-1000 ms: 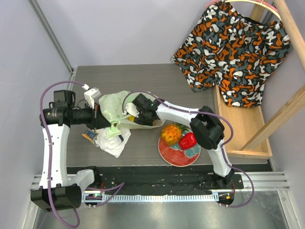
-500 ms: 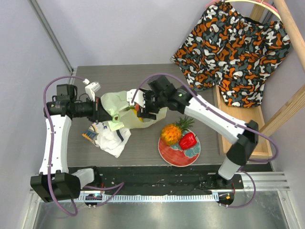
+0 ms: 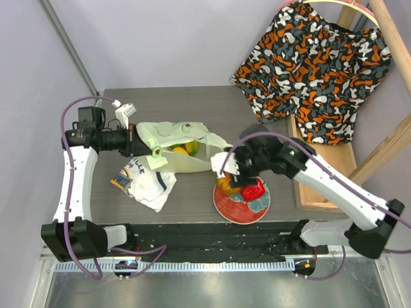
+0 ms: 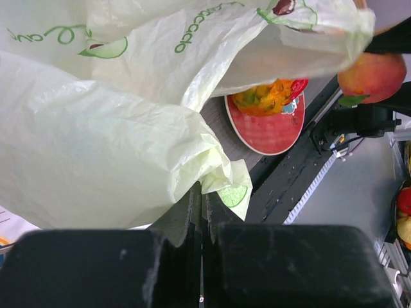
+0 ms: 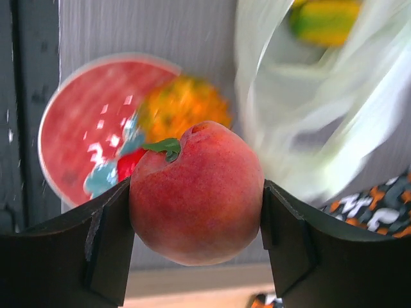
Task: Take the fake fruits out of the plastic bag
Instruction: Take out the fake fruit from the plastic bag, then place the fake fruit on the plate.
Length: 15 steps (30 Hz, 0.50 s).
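The pale-green plastic bag (image 3: 176, 138) lies on the table with its mouth facing right. My left gripper (image 3: 151, 158) is shut on the bag's edge, which also shows in the left wrist view (image 4: 96, 147). A yellow and an orange fruit (image 3: 182, 150) show inside the bag. My right gripper (image 3: 230, 168) is shut on a red-orange peach (image 5: 192, 179) and holds it above the red plate (image 3: 239, 208), right of the bag's mouth. The orange pineapple (image 3: 226, 186) and a red fruit (image 3: 253, 190) lie on the plate. A yellow-green fruit (image 5: 324, 19) shows blurred in the bag.
A white printed T-shirt (image 3: 149, 185) lies crumpled below the bag, under my left arm. A patterned orange-black cloth (image 3: 314, 64) hangs at the back right over a wooden tray (image 3: 331, 173). A black rail (image 3: 212, 234) runs along the near edge.
My right gripper has come out of the bag's mouth with the peach and moved right and nearer, over the plate. My left gripper has kept its hold on the bag.
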Each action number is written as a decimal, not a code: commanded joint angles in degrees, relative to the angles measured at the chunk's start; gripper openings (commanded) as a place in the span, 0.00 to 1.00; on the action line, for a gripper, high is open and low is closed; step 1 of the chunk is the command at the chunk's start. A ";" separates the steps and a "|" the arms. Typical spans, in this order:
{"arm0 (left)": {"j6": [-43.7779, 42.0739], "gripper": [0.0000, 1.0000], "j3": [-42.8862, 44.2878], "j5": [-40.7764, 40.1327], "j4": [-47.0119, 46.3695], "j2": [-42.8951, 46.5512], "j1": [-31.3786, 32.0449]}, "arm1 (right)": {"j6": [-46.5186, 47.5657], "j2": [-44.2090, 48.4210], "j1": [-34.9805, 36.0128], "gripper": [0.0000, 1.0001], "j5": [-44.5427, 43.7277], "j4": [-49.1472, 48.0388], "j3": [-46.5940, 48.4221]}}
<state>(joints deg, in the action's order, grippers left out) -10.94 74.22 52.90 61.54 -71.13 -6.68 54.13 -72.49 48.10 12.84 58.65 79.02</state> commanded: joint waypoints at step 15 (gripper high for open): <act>1.71 0.00 1.72 -0.52 -1.95 0.38 0.35 | 4.23 15.19 -1.51 0.31 -3.62 2.09 -28.48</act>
<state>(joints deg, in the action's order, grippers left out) -9.34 74.17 52.45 60.10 -71.13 -6.48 57.01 -56.40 47.05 7.66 64.99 52.51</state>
